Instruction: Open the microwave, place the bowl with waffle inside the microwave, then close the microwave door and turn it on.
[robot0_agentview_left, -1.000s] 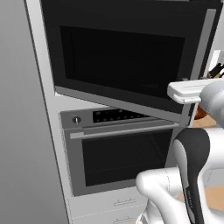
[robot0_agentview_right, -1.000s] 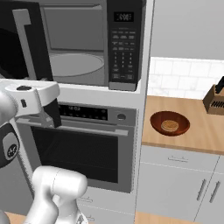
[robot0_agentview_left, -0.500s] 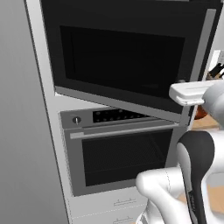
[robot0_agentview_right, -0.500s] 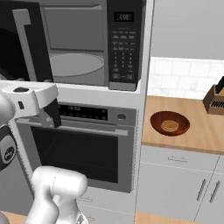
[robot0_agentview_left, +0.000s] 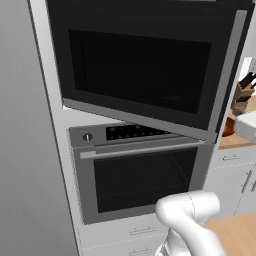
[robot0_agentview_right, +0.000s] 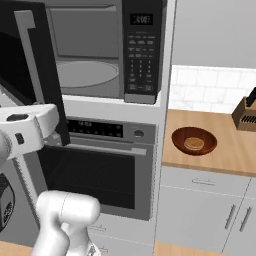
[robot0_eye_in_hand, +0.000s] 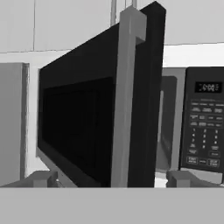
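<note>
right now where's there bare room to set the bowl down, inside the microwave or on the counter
The microwave cavity is free: its glass turntable lies bare behind the open microwave door. On the counter, bare wood lies all round the bowl. It is most crowded at the back right, where the knife block stands.

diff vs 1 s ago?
The gripper has let go of the door handle: its fingers now stand wide, clear of it. The arm drew back slightly. Microwave door stays swung open; bowl with waffle stays on the counter.
</note>
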